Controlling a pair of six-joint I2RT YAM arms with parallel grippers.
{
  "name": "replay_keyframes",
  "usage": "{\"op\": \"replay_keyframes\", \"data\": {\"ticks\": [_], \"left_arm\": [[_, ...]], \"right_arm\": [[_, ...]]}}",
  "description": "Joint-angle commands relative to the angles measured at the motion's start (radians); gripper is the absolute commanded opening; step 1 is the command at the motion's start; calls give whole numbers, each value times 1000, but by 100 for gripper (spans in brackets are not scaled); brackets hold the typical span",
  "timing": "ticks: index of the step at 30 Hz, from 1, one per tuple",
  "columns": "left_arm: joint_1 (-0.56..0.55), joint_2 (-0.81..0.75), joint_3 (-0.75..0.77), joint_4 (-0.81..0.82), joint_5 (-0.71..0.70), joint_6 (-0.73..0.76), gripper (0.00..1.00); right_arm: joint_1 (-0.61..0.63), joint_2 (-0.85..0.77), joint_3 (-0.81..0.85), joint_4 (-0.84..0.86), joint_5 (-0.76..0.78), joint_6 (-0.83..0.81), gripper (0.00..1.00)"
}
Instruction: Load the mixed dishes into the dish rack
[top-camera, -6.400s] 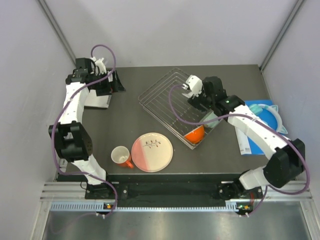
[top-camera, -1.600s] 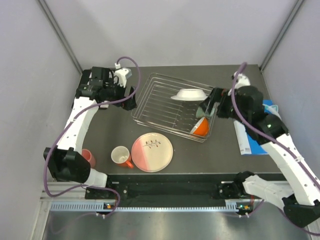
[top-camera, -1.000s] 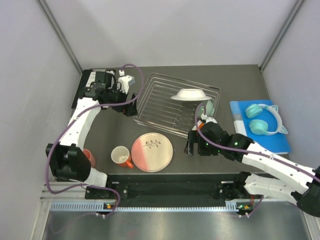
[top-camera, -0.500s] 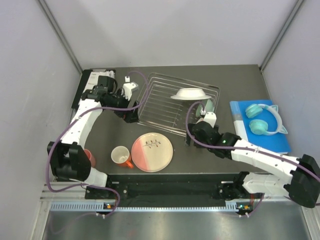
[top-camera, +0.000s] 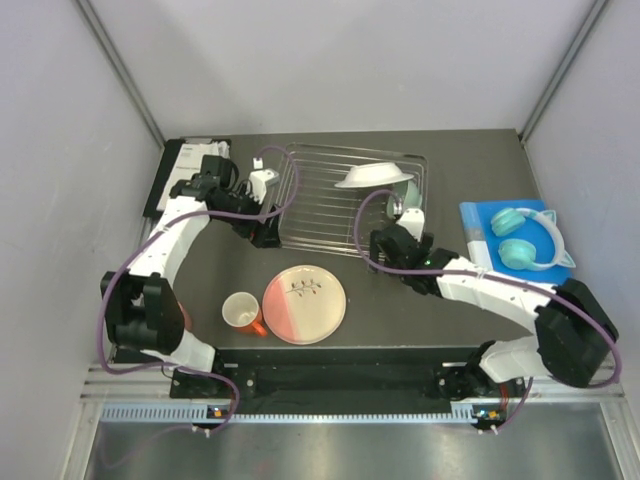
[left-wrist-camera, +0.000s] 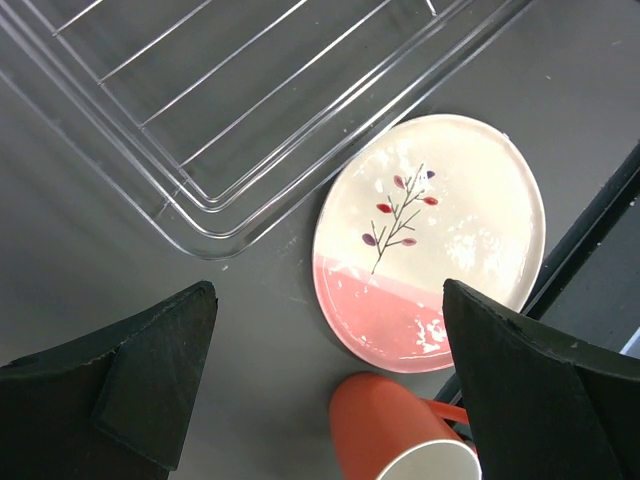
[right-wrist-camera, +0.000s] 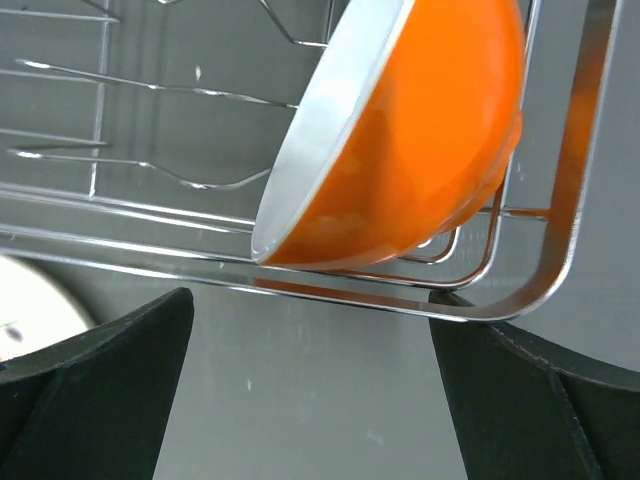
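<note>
The wire dish rack (top-camera: 330, 205) lies at the back middle of the table. In it are a white bowl (top-camera: 373, 176) and a mint green bowl (top-camera: 405, 200). An orange bowl (right-wrist-camera: 400, 130) leans on its edge in the near right corner of the rack (right-wrist-camera: 560, 200). The pink-and-cream plate (top-camera: 304, 303) and the orange mug (top-camera: 243, 314) sit on the table in front. My left gripper (top-camera: 264, 236) is open beside the rack's left edge, above the plate (left-wrist-camera: 430, 240) and mug (left-wrist-camera: 400, 440). My right gripper (top-camera: 378, 247) is open just outside the rack's near right corner.
Teal headphones (top-camera: 530, 237) rest on a blue book (top-camera: 520, 280) at the right. A black tray with white papers (top-camera: 185, 170) is at the back left, behind my left arm. Grey walls close in on both sides.
The rack has swung round and slid back, now square with the table's far edge. My left gripper followed along its left edge. My right gripper moved down toward its near right corner.
</note>
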Motion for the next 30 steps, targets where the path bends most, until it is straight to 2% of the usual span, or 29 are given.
{"op": "replay_keyframes", "data": {"ticks": [1,8,12,16,21,30], "left_arm": [[-2,13,19,6,60,21,99],[-5,27,3,-92,71,162,98],[-17,59,-20,-142,4,282,94],[-19,106,-54,-163,-20,328,90],[-40,143,-88,-161,-30,366,90],[-102,223,-151,-71,-96,371,91]], "right_arm": [[-17,94,104,140,-16,-94,100],[13,52,68,66,-113,-89,100],[76,-40,23,10,-287,-68,100],[131,-67,20,7,-441,-44,100],[151,-47,-23,92,-550,18,100],[162,59,-78,238,-564,70,97]]}}
